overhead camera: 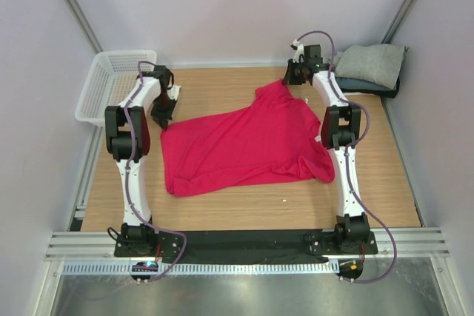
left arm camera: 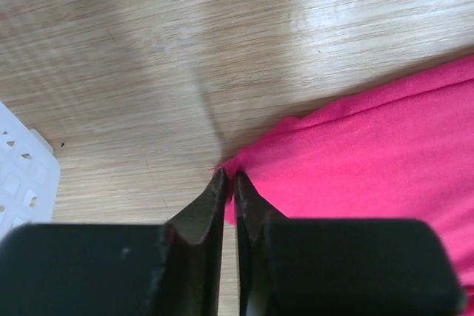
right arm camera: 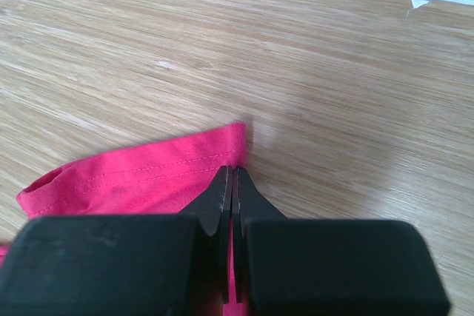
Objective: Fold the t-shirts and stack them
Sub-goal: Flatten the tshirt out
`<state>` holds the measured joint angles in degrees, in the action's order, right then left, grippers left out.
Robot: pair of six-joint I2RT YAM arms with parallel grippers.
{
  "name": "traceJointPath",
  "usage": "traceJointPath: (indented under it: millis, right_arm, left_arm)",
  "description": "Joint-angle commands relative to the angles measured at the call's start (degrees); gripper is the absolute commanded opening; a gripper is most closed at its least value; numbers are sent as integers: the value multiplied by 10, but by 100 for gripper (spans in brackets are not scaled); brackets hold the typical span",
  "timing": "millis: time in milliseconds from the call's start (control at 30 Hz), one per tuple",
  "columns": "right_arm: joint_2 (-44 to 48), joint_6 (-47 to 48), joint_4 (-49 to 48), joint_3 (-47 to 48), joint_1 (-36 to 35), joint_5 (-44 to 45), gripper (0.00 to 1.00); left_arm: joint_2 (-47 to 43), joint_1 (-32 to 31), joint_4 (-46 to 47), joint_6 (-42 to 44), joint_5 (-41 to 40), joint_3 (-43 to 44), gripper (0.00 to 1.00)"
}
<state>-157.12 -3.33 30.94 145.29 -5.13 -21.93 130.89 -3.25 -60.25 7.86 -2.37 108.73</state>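
Pale lilac walls close around a light brown wooden table, and its near edge is cut by a metal rail where the two arm bases stand.

On the middle of the table lies the crimson-pink cloth t-shirt. It is spread almost flat and lies crosswise. Its far right part runs to a point, and a creased flap lies at its near right side. Which part is the neck I cannot make out from above.

At the far left corner of the table, partly over the edge, stands the white plastic mesh basket; the left arm hides some of its right side.

At the far right corner of the table sits a small stack: a light grey folded shirt on top of a dark blue-grey folded shirt, of which only the near edge shows. The right arm covers the stack's left end.

The left gripper is at the left corner of the pink shirt, and its jaws are pressed nearly together, with the cloth corner pinched at the tips. The right gripper is at the far right point, jaws closed tight on the stitched hem.
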Motion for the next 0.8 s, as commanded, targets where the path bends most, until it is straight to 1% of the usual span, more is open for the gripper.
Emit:
traceJointPath:
  millis: [0,33,100,267,300,367,400,467,500,533,567,600,633,667,700,733,767]
  right_arm:
    - [58,10,-4,-2,2,10,1]
    - [59,14,-4,-1,2,14,1]
    - [69,18,3,-4,5,25,1]
    - [123,15,7,-18,34,37,1]
    - [151,12,6,-26,38,40,1]
    - [185,12,8,-40,43,39,1]
    - [219,11,8,-55,62,35,1]
    - [255,11,12,-84,71,32,1]
    - [296,12,11,-95,76,27,1]
    - [317,13,14,-106,77,26,1]
    - [340,16,14,-129,78,25,1]
    - [363,19,15,-140,79,24,1]
    - [411,20,16,-153,79,24,1]
    - [435,22,16,-177,79,24,1]
    - [459,22,15,-190,79,24,1]
    - [510,20,15,-215,79,22,1]
    - [533,18,14,-227,79,22,1]
  left_arm:
    - [-1,2,1,2,13,16,7]
    - [-1,2,3,3,14,17,2]
    - [-2,1,4,2,15,23,0]
    - [-31,-1,0,4,22,67,0]
    - [-36,-3,0,6,38,77,0]
    - [-47,-5,0,9,44,115,0]
    - [-57,-7,0,12,50,127,0]
    - [-70,-11,-1,19,58,157,0]
    - [-88,-19,-2,24,61,162,0]
    - [-99,-25,-3,28,62,167,0]
    - [-112,-36,-1,38,62,166,0]
    - [-142,-43,2,43,61,163,0]
    - [-160,-51,6,47,53,154,0]
    - [-183,-67,9,58,51,146,0]
    - [-204,-76,23,64,47,135,0]
    - [-251,-84,35,67,39,107,0]
    - [-274,-102,45,72,35,91,0]
